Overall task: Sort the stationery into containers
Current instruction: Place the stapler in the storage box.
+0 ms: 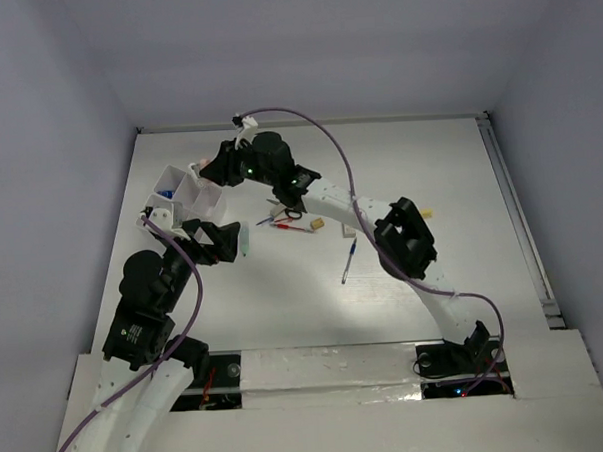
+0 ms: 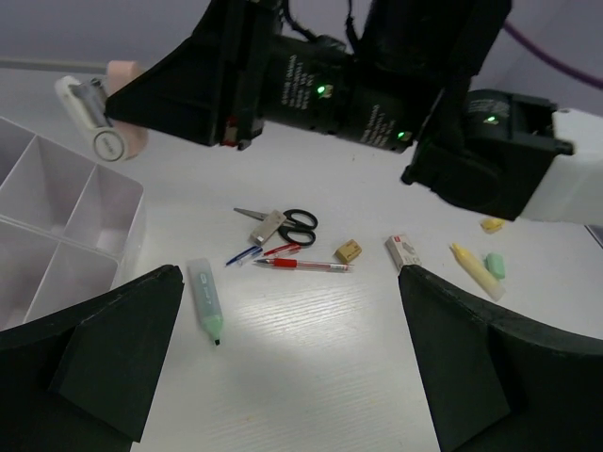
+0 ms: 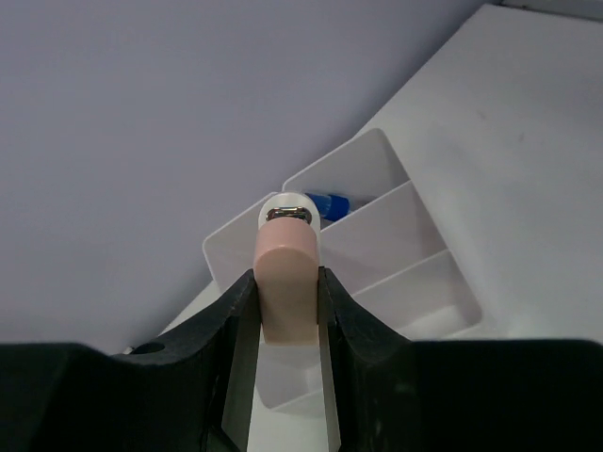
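a: where was the pink and white mini stapler?
b: pinched in the right pincer [image 3: 287, 297], up in the air at the white organiser box [image 3: 377, 217]. over it or just beside it, i couldn't tell. it wasn't in a compartment yet.
a: how would it handle?
b: light and hard, i judged, so gentle pressure on its flat sides seemed enough (its rounded end stuck out past the fingertips).
a: and the left pincer [image 1: 225, 244]?
b: spread wide and empty, above the desk [image 2: 311, 377] near the pale green marker [image 2: 207, 311].
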Controlling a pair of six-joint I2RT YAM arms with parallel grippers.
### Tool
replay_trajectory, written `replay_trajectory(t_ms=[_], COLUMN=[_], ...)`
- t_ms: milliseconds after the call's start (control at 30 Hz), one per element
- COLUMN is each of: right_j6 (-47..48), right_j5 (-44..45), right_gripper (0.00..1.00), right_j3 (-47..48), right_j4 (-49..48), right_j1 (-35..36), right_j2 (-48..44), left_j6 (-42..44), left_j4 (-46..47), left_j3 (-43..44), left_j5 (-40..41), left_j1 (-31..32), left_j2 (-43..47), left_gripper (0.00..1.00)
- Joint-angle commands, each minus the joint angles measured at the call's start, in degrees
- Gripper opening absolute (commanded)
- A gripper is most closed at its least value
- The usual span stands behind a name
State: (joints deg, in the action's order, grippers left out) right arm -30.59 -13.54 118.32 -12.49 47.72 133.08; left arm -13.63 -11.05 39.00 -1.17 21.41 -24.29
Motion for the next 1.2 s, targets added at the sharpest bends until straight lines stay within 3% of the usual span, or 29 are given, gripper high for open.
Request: replay_trajectory(t_ms=[0, 267, 533, 1167], right_j6=[-5.88, -8.08, -11.95, -18.01], right_j5=[2.72, 10.72, 19.68, 27.78], right_gripper=[0.03, 0.01, 0.02, 0.08], right_j3=[7.00, 16.50, 15.28, 14.39], right_j4=[-5.52, -5.09, -5.61, -4.74], right_j1=[0.44, 3.42, 5.09, 8.44], right_j2=[4.29, 12.29, 14.67, 16.60], left_j6=[-0.52, -0.44, -0.35, -0.26], left_j4=[1.12, 1.12, 1.12, 0.94], left_j3=[1.69, 1.60, 1.69, 1.51], left_j5=[0.64, 2.22, 2.49, 3.02], left_j1=[0.30, 0.83, 1.88, 2.94], left_j2=[0.12, 0.48, 0.74, 1.79], left_gripper=[0.99, 0.98, 0.98, 0.98])
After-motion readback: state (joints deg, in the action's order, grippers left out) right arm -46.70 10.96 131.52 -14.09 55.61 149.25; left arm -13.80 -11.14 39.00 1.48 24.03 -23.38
